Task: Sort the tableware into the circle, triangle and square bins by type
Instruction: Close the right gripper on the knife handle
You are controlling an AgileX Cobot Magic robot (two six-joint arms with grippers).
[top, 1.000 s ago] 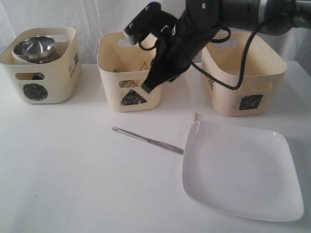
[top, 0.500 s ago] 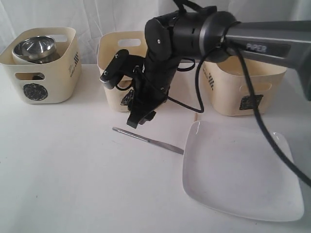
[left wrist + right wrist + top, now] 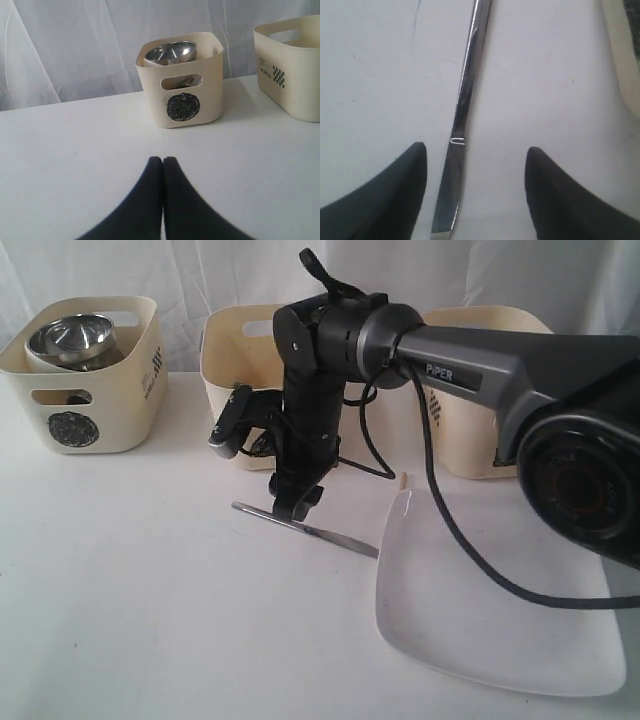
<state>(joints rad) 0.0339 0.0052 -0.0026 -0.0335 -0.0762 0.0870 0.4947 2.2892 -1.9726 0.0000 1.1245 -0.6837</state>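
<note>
A steel knife (image 3: 305, 528) lies on the white table in front of the triangle bin (image 3: 262, 390). My right gripper (image 3: 295, 505) hangs just above it, open, with the knife (image 3: 462, 115) running between its two fingers, nearer one of them. A large white squarish plate (image 3: 495, 590) rests at the front right. One wooden chopstick end (image 3: 403, 480) pokes out behind the plate. The circle bin (image 3: 85, 370) holds a steel bowl (image 3: 70, 337), also seen as the bowl (image 3: 170, 52) in the circle bin (image 3: 180, 82). My left gripper (image 3: 163, 160) is shut and empty over bare table.
The square bin (image 3: 500, 400) stands at the back right, mostly behind my right arm (image 3: 470, 350). A cable (image 3: 470, 550) from the arm droops over the plate. White cloth hangs behind the bins.
My right arm has swung down from above the triangle bin to the table, and its open gripper now straddles the knife. The knife and plate have not moved.
</note>
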